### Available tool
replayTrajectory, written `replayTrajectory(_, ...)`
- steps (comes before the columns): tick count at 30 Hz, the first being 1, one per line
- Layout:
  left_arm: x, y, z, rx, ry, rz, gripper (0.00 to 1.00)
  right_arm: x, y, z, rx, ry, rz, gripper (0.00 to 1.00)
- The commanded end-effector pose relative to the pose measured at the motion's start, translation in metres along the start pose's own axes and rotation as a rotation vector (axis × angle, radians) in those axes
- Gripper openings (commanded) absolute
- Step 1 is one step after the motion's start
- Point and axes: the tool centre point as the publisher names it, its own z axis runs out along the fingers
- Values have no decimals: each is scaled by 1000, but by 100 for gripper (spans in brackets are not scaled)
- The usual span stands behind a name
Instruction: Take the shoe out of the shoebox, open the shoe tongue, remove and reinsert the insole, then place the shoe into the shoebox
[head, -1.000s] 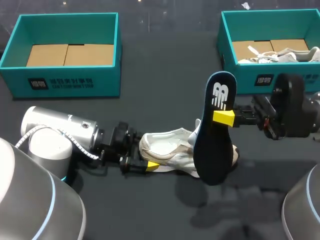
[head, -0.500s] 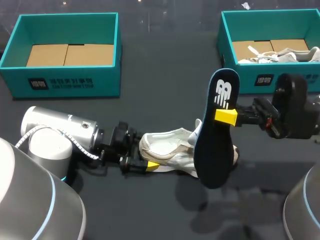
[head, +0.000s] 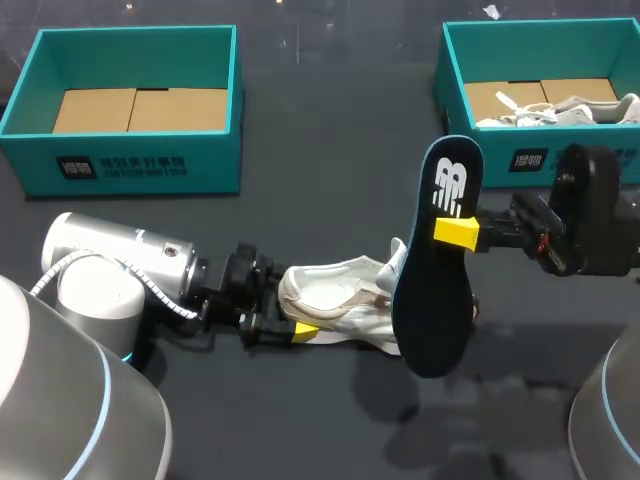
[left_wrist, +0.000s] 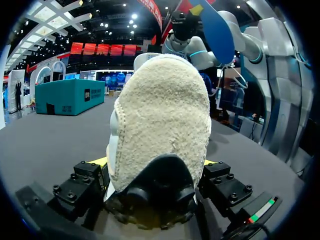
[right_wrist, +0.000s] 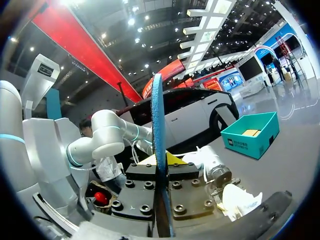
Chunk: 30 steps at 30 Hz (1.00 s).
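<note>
A white shoe (head: 345, 303) stands on its sole on the dark table, toe towards the right. My left gripper (head: 290, 313) is at its heel, and in the left wrist view the fuzzy heel (left_wrist: 160, 110) fills the gap, both fingers pressing on its sides. The dark blue insole (head: 435, 275) hangs upright above the shoe's toe, clear of it, with my right gripper (head: 455, 232) shut on its upper half. In the right wrist view the insole (right_wrist: 158, 130) stands edge-on between the yellow tips of that gripper (right_wrist: 159, 162).
A teal shoebox (head: 130, 105) with a cardboard floor stands at the back left. A second teal box (head: 480, 135) at the back right holds another white shoe (head: 560, 110). Bare table lies between the boxes and in front of the shoe.
My right gripper has carried the insole a little to the right and upward. The left arm and the shoe have stayed put.
</note>
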Motion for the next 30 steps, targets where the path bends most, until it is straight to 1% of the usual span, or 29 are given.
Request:
replayTrajectory(1, 0, 7, -1, 0, -8, 1, 100, 3, -1, 0, -1, -4, 0, 0)
replayTrajectory(9, 1, 4, -12, -46, -16, 9, 100, 3, -1, 0, -1, -4, 0, 0)
replayTrajectory(16, -1, 2, -25, -127, -27, 33, 100, 3, -1, 0, -1, -4, 0, 0)
replayTrajectory(21, -5, 4, -33, -214, -12, 55, 100, 3, -1, 0, -1, -4, 0, 0)
replayTrajectory(26, -4, 3, -44, -313, 4, 80, 100, 3, -1, 0, -1, -4, 0, 0)
replayTrajectory(28, -3, -1, -50, -385, 17, 90, 100, 3, -1, 0, -1, -4, 0, 0)
replayTrajectory(29, -2, -4, -55, -469, 12, 155, 100, 3, -1, 0, -1, -4, 0, 0)
replayTrajectory(30, -2, -4, -55, -469, 12, 155, 100, 3, -1, 0, -1, -4, 0, 0)
